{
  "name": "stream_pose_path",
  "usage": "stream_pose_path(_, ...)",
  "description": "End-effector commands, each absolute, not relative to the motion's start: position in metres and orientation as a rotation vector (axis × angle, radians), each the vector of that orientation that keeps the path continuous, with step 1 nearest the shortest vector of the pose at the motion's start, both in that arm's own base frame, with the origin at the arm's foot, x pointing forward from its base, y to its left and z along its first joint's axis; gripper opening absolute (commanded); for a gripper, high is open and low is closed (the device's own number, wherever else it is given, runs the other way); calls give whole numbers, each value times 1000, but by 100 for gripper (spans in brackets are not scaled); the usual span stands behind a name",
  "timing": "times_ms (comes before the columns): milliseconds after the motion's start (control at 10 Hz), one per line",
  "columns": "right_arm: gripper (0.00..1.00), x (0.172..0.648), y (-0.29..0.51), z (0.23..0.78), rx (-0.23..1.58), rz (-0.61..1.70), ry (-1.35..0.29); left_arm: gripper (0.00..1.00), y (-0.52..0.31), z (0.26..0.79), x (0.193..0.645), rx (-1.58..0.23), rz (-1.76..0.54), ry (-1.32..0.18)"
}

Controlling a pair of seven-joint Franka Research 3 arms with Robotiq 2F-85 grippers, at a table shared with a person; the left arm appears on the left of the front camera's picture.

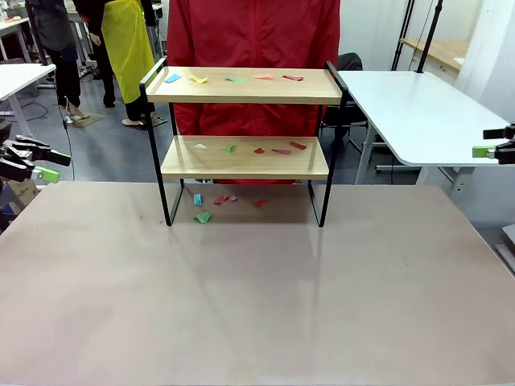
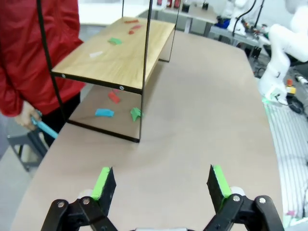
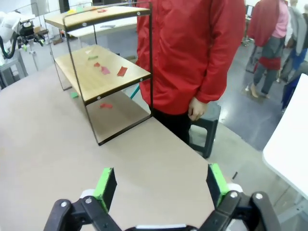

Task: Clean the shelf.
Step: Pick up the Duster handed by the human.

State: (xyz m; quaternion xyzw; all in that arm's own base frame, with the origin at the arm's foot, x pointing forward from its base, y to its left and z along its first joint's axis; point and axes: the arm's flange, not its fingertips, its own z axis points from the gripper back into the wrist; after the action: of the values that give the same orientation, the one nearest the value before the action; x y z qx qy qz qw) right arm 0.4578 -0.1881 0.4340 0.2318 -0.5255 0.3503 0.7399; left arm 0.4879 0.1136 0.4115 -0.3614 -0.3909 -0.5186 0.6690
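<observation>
The shelf (image 1: 245, 95) is standing upright at the far middle of the table (image 1: 257, 314), its four black legs resting on the tabletop, and a person (image 1: 253, 32) in a red jacket is standing right behind it. Five small coloured scraps (image 1: 236, 80) are lying in a row along the top board (image 1: 314, 95): blue, yellow, green, pink and red, from left to right. Five more are lying spread on the lower board (image 1: 241, 170), white, green, red, pink and red. Further bits are lying on the table under the shelf, among them a green scrap (image 1: 202, 217) just beside the front left leg. In the left wrist view the person's hand (image 2: 25, 115) is hanging beside the shelf and gripping a light-blue thing (image 2: 45, 129) that I cannot make out. The left gripper (image 1: 48, 163) (image 2: 161, 178) is hovering at the table's left edge, jaws spread wide and grasping nothing. The right gripper (image 1: 491, 142) (image 3: 160, 180) is hovering off the right edge, likewise released and empty, and both are sitting well apart from the shelf.
</observation>
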Motion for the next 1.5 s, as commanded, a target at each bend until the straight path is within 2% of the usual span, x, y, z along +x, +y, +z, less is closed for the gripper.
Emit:
stream_pose_path(0,100,499,-198,410,582,779,-1204,100,124,400,513,-895,-1235,-988)
stream_pose_path(500,100,536,-209,400,611,770,-1253,100,145,379,544,-1004,-1335,-1110)
stream_pose_path(1400,100,532,-221,395,608,765,-1252,100,153,382,544,-1055,-1345,-1210)
